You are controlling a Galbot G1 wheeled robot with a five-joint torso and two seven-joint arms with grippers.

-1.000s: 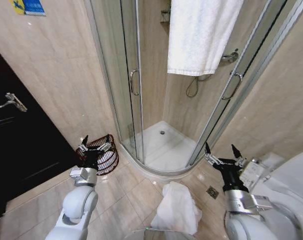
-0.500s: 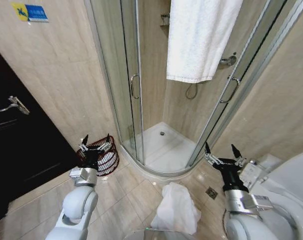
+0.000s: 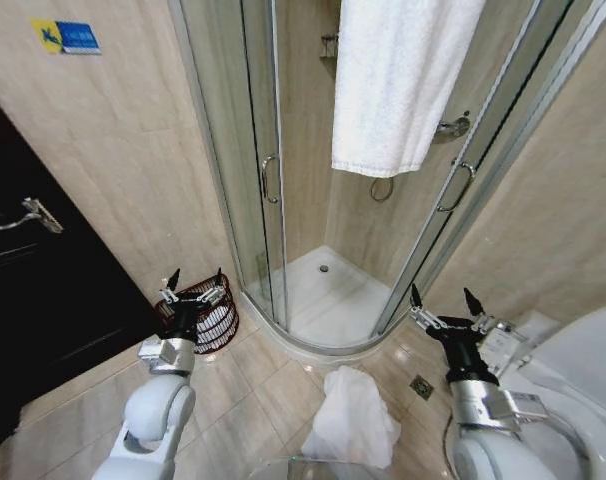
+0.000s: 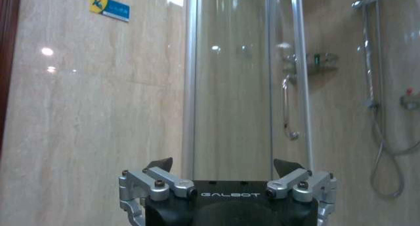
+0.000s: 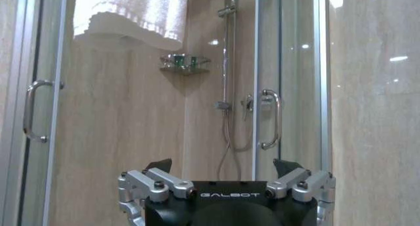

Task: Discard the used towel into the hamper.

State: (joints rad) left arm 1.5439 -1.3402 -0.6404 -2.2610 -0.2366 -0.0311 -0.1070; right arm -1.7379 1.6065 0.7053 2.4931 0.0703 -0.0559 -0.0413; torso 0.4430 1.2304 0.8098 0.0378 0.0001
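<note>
Two end effectors stand raised and spread, holding nothing — a ready pose, I judge, before any reach; the left end effector sits lower left of the frame, just in front of the hamper, the right end effector lower right; the used towel lies crumpled on the floor at bottom centre, well apart from the hamper — still to be picked up.

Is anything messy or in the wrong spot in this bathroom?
Yes. A white towel lies crumpled on the floor tiles in front of the shower, between the two open grippers, not in the hamper by the wall.
</note>
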